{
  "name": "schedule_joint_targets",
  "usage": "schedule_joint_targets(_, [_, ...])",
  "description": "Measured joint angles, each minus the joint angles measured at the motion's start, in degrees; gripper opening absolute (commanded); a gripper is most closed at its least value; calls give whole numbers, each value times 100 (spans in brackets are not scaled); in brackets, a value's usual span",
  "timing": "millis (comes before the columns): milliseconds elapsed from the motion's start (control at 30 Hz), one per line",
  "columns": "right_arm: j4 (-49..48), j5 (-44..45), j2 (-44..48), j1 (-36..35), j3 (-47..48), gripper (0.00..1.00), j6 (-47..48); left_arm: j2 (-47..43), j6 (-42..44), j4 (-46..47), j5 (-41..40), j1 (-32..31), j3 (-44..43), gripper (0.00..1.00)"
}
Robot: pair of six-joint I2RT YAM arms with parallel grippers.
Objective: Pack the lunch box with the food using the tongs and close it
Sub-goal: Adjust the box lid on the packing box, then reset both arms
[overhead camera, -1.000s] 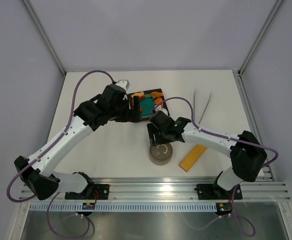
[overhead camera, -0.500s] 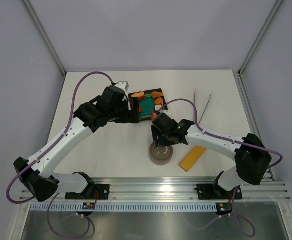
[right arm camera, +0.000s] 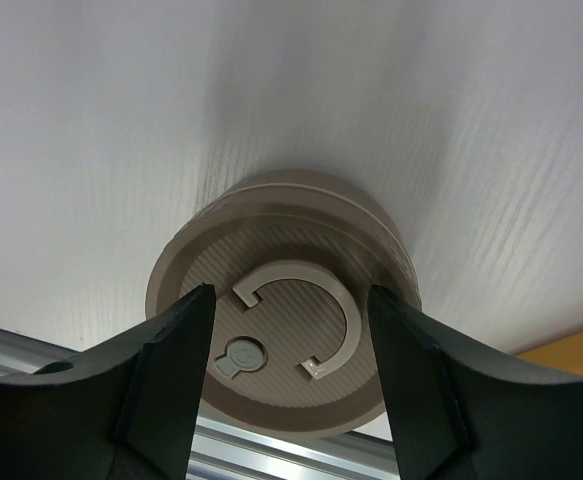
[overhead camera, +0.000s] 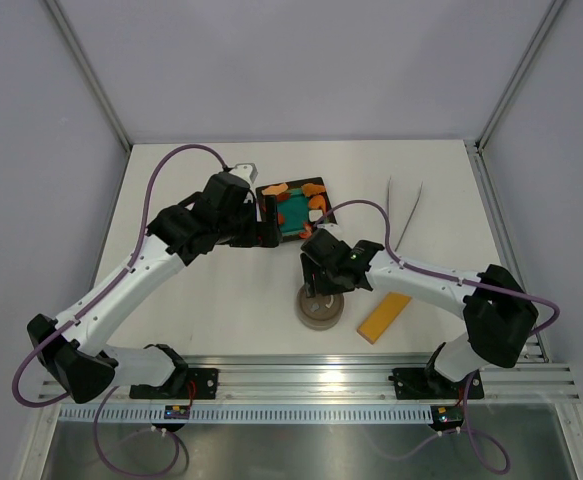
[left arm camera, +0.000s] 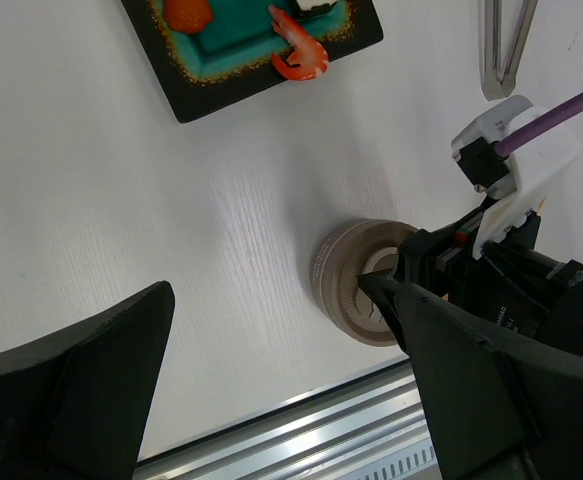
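Note:
The lunch box (overhead camera: 321,310) stands near the front edge with its round grey-brown lid (right arm camera: 281,330) on; a curved handle mark shows on top. My right gripper (overhead camera: 323,285) hangs open just above the lid (left arm camera: 356,285), one finger over each side of its rim, holding nothing (right arm camera: 289,295). The food (overhead camera: 293,205), orange and red pieces including a shrimp (left arm camera: 299,60), lies on a square black plate (overhead camera: 317,184). My left gripper (overhead camera: 271,218) is open and empty beside that plate's left edge (left arm camera: 266,290). The tongs (overhead camera: 404,212) lie untouched at the back right (left arm camera: 506,45).
A long yellow-orange flat bar (overhead camera: 385,315) lies just right of the lunch box, its corner showing in the right wrist view (right arm camera: 576,350). The aluminium rail (overhead camera: 311,380) runs along the table's front edge, close in front of the box. The black plate (left arm camera: 186,100) sits mid-table.
My right gripper has shifted only a little, staying over the lunch box lid, its jaws narrowing slightly. The left arm has stayed almost still.

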State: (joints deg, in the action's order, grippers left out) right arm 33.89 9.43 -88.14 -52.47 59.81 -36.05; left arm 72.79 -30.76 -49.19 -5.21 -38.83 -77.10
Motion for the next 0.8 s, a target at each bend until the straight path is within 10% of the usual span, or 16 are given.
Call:
schedule_joint_targets(433, [704, 1126, 472, -20, 407, 99, -280, 0, -79, 4, 0, 2, 101, 96])
schedule_joint_targets(800, [1976, 3082, 713, -26, 1290, 99, -1401, -7, -81, 2, -2, 4, 153, 96])
